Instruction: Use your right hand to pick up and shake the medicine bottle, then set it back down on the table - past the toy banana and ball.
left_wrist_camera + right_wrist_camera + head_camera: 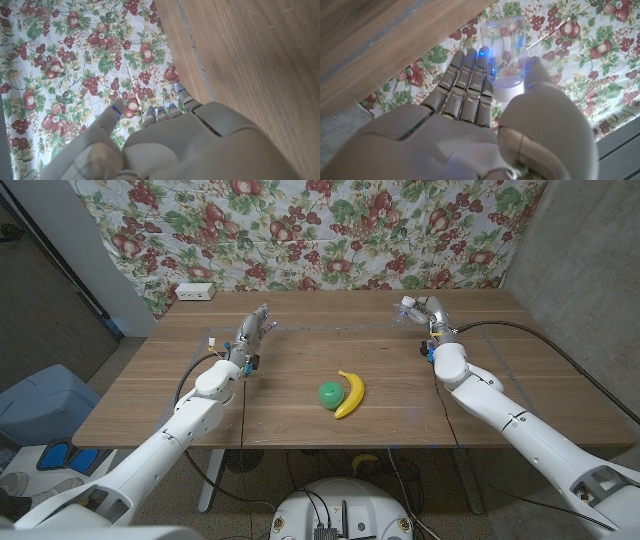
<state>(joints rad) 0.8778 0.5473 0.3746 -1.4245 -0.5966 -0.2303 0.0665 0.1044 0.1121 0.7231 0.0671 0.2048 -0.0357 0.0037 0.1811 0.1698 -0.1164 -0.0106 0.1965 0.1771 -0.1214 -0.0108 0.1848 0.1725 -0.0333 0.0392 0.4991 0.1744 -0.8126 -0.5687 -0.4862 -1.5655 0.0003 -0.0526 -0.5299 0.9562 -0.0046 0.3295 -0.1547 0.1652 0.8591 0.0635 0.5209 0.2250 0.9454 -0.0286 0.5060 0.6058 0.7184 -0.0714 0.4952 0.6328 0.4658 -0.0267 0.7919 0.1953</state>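
In the right wrist view a clear medicine bottle with a white cap sits between the fingers and thumb of my right hand, which grips it. The head view shows that right hand raised over the far right part of the wooden table, beyond the toys. The yellow toy banana and the green ball lie side by side at the table's middle front. My left hand is over the far left of the table, fingers apart, holding nothing; its palm side shows against the floral cloth.
A floral cloth hangs behind the table. A white box sits at the far left corner. A tape line runs across the back of the tabletop. A blue bin stands on the floor to the left.
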